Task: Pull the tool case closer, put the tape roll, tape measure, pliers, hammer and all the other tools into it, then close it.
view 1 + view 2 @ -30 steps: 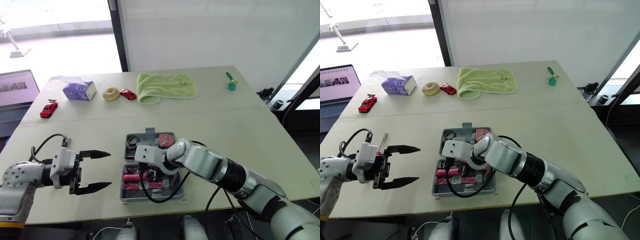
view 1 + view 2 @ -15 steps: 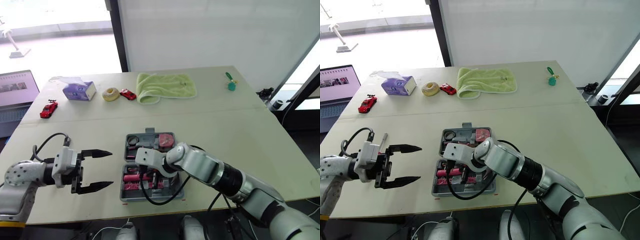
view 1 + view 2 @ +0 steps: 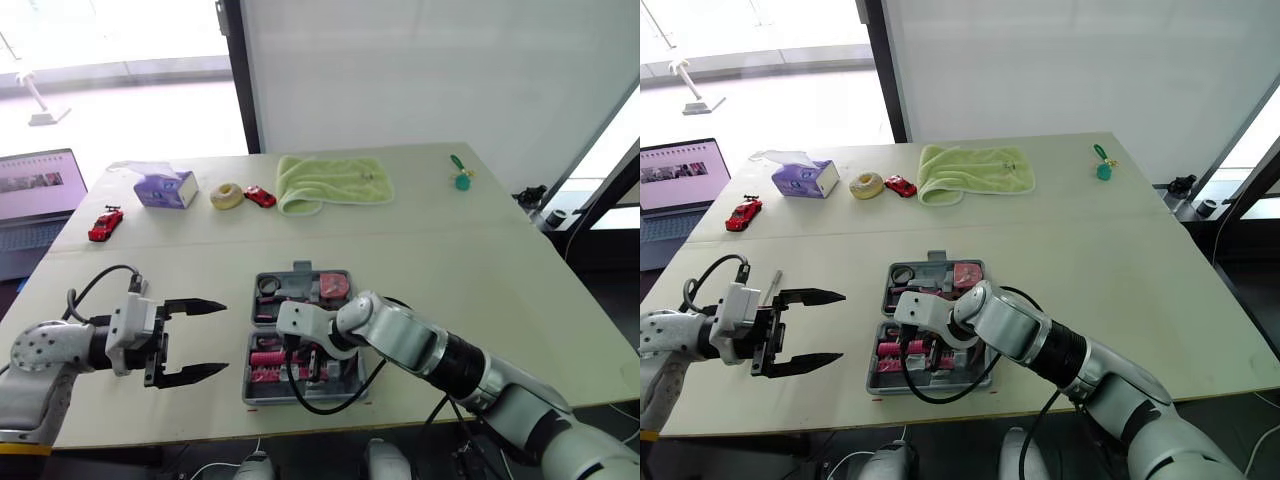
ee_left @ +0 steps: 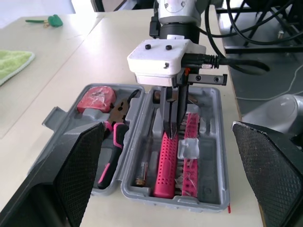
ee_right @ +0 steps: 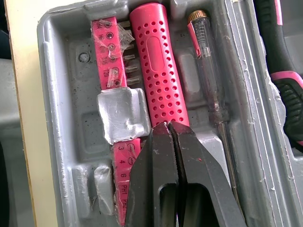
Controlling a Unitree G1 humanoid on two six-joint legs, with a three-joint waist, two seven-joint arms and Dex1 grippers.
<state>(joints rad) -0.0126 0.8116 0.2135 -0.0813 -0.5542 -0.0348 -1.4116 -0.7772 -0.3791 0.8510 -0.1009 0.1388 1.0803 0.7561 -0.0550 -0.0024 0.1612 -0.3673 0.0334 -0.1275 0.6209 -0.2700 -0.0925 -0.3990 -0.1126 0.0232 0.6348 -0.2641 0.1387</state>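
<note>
Right gripper (image 5: 168,126) had its fingers pressed together with nothing between them, tips at the end of the pink perforated handle (image 5: 158,75) inside the open tool case (image 3: 300,396), which I saw near the 6 o'clock edge of the table (image 3: 480,250). Pliers (image 4: 116,127) and the red tape measure (image 4: 96,98) lay in its other half (the one toward 12 o'clock). Left gripper (image 3: 222,337) hovered at the case's 9 o'clock, spread wide and empty.

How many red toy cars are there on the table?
2. One car is near the left edge of the table; the other is just left of the towel. None seems hidden.
</note>
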